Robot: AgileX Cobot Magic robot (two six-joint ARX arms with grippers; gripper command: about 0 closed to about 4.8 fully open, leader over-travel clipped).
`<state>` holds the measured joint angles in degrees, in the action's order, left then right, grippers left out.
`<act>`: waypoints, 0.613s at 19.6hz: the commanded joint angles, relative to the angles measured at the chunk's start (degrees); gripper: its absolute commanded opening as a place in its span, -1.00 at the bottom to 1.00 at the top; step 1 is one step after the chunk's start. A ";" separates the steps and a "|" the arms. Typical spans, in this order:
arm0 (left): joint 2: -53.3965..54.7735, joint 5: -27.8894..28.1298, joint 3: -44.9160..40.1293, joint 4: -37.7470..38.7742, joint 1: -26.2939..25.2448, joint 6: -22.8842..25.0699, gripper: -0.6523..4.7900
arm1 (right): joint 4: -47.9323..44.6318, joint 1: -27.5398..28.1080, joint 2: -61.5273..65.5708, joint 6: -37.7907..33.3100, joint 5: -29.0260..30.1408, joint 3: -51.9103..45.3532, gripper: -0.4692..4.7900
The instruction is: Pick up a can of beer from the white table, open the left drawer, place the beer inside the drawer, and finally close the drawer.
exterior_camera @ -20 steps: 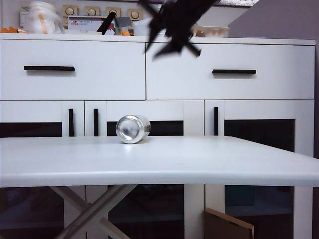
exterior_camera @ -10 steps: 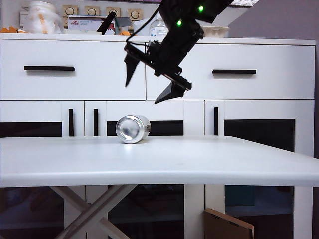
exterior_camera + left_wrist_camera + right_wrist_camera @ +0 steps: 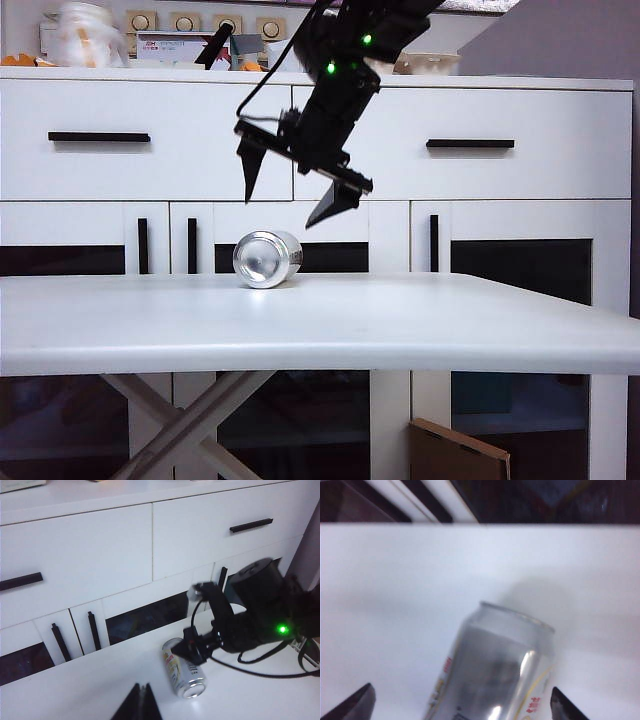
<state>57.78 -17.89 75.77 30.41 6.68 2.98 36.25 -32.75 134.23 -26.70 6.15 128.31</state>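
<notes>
The can of beer [image 3: 267, 259] lies on its side on the white table [image 3: 320, 325], toward the far edge in front of the cabinet, not yet picked up. The right gripper [image 3: 293, 189] hangs just above it, fingers spread wide and empty, the can framed between them in the right wrist view. The left gripper [image 3: 140, 703] waits nearer the table's front with its fingers pressed together, holding nothing as far as its cropped view shows. The left drawer [image 3: 146, 140] is shut; grasping, opening, placing and closing all remain

Beer can [image 3: 492, 672] cut off by right wrist view's edge.
</notes>
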 commanded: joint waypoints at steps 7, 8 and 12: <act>-0.11 -0.17 0.31 -0.94 0.04 0.04 -0.78 | -0.50 -0.92 2.93 0.48 -0.68 1.31 1.00; -0.11 -0.17 0.31 -0.90 0.04 0.04 -0.78 | -0.70 -1.25 3.50 1.01 -0.70 1.31 1.00; -0.11 -0.17 0.31 -0.90 0.04 0.04 -0.78 | -0.46 -1.75 5.31 1.27 -1.01 1.31 1.00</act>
<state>57.80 -17.89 75.77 30.26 6.68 2.98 36.07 -34.39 139.39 -25.74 5.48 129.38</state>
